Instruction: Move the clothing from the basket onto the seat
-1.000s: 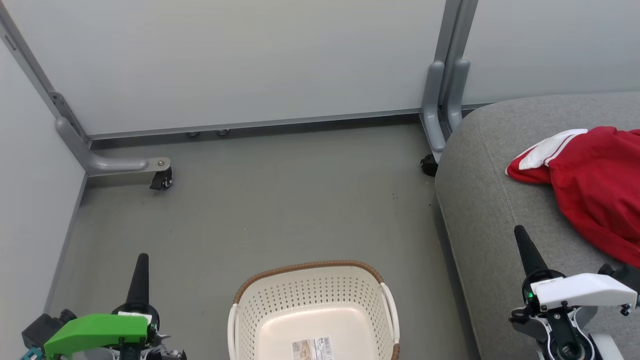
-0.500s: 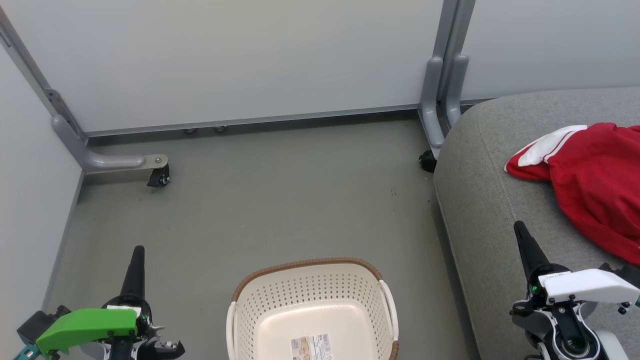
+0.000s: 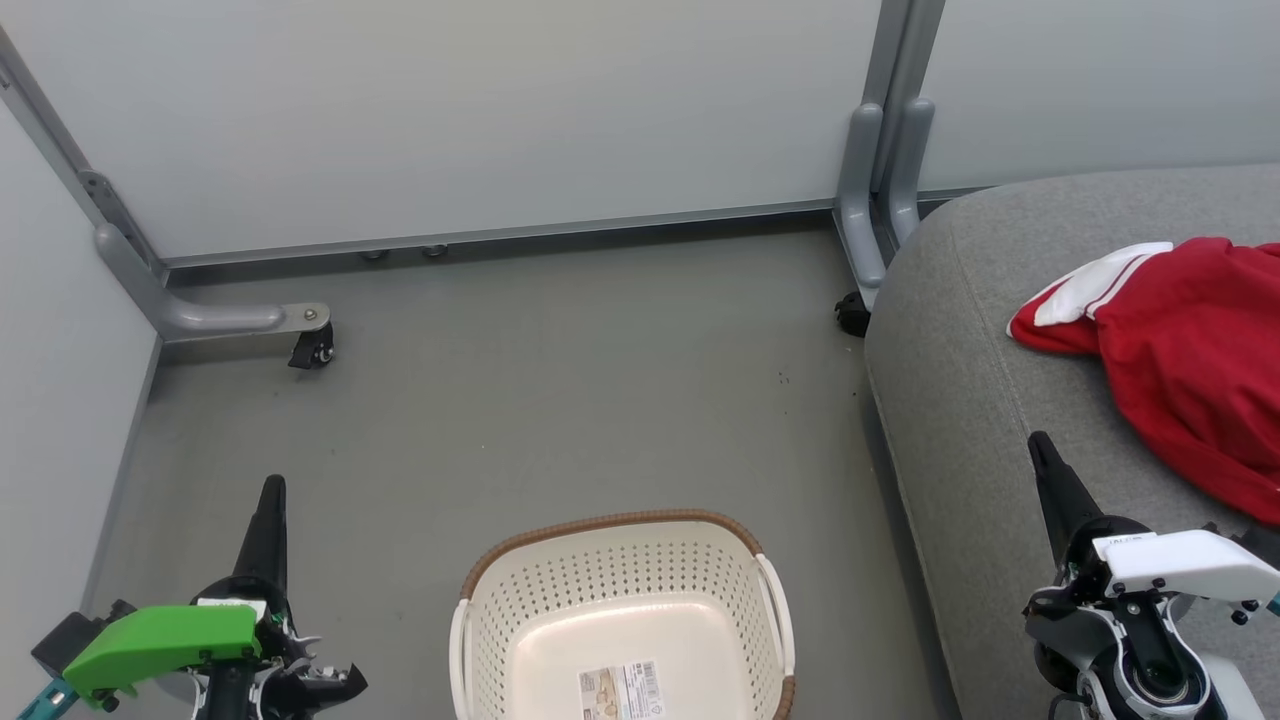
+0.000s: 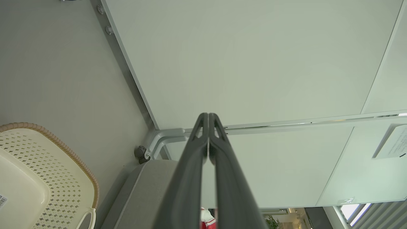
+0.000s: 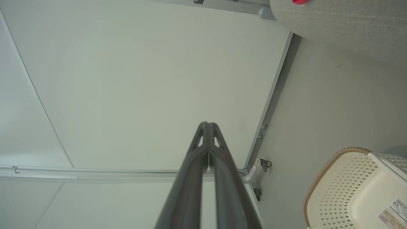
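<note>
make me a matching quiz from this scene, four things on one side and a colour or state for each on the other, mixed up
1 basket
2 clothing
3 seat
4 left hand

a grey fabric
b red and white, lying on the seat
c cream with holes, on the floor
d shut, holding nothing

Pairs: 1-c, 2-b, 3-a, 4-d

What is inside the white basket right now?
Just a label sticker on the bare bottom of the basket. Its near end runs off the head view's edge, so that bit can't be seen. The red clothing lies on the grey seat.
</note>
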`<state>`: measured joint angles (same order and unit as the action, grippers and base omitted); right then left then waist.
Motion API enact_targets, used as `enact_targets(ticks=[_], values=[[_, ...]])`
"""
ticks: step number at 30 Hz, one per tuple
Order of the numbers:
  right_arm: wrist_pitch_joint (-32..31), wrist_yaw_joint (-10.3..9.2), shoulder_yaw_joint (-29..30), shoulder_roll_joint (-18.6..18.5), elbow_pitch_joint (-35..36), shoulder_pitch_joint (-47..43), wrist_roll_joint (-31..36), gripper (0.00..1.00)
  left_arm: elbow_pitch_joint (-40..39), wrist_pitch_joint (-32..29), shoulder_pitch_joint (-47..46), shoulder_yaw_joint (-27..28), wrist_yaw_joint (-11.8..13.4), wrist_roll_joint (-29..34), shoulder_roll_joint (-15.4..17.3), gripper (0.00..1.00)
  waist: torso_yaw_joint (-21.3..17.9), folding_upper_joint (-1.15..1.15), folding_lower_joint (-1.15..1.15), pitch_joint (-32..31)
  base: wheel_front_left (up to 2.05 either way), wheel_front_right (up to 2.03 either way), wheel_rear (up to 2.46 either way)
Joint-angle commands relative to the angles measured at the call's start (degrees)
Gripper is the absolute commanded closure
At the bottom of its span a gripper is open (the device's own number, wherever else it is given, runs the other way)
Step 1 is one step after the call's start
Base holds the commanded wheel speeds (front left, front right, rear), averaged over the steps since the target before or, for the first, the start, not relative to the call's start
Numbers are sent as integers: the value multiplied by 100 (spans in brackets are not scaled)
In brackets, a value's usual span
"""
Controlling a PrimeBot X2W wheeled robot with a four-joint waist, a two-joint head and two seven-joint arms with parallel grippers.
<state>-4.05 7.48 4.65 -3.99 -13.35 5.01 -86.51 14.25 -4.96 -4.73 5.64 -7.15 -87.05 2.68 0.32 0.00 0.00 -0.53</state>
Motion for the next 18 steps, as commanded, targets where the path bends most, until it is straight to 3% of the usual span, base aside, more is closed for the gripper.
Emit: enact_targets(ticks=[1, 18], values=[[-41, 3, 25, 12, -13, 66, -126, 100, -29, -34, -117, 43, -48, -119, 33, 100, -3, 0, 0, 7, 0, 0, 0], [-201, 2, 115, 51, -73, 133, -667, 100, -24, -180, -188, 102, -51, -545, 36, 100, -32, 0, 0, 71, 0, 0, 0]])
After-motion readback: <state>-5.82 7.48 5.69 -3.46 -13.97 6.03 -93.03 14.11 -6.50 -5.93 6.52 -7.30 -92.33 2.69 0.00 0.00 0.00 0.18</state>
